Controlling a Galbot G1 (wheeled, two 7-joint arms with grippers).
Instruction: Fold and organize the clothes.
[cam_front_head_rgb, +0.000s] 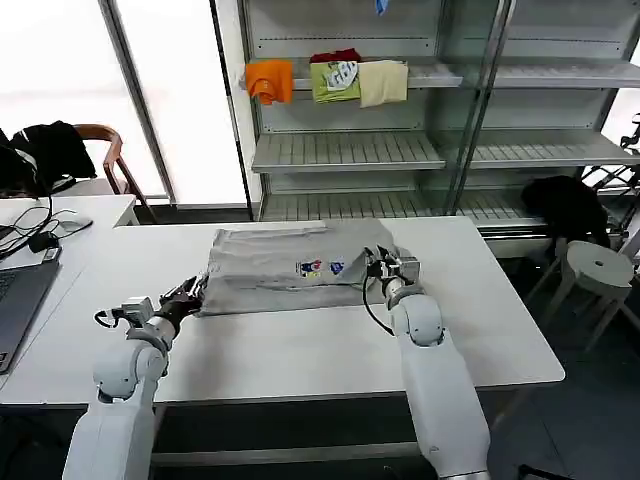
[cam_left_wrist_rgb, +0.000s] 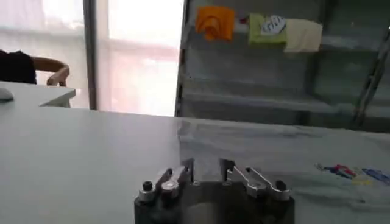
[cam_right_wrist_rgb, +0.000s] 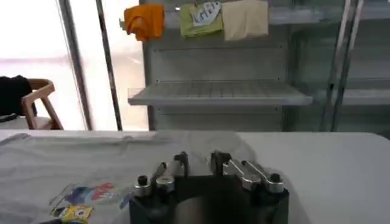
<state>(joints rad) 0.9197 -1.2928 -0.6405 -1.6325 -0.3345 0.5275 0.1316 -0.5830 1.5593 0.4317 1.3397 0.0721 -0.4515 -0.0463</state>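
Note:
One light grey short-sleeved shirt (cam_front_head_rgb: 280, 262) lies spread on the white table (cam_front_head_rgb: 300, 350), its small colourful chest print (cam_front_head_rgb: 320, 267) facing up. My left gripper (cam_front_head_rgb: 192, 292) sits low at the shirt's near left corner, open, and the cloth (cam_left_wrist_rgb: 274, 152) starts just beyond its fingertips (cam_left_wrist_rgb: 189, 169). My right gripper (cam_front_head_rgb: 376, 266) is moving above the shirt's right part, open as well. A raised fold of grey cloth (cam_right_wrist_rgb: 201, 143) lies just ahead of the right gripper (cam_right_wrist_rgb: 199, 161), and the print (cam_right_wrist_rgb: 91, 195) is off to one side.
A metal shelf rack (cam_front_head_rgb: 350, 150) stands behind the table with small orange (cam_front_head_rgb: 270, 80), green (cam_front_head_rgb: 335, 80) and cream (cam_front_head_rgb: 383, 82) garments hanging on it. A laptop (cam_front_head_rgb: 15, 300) and cables lie at the far left. A white stool (cam_front_head_rgb: 598, 268) stands to the right.

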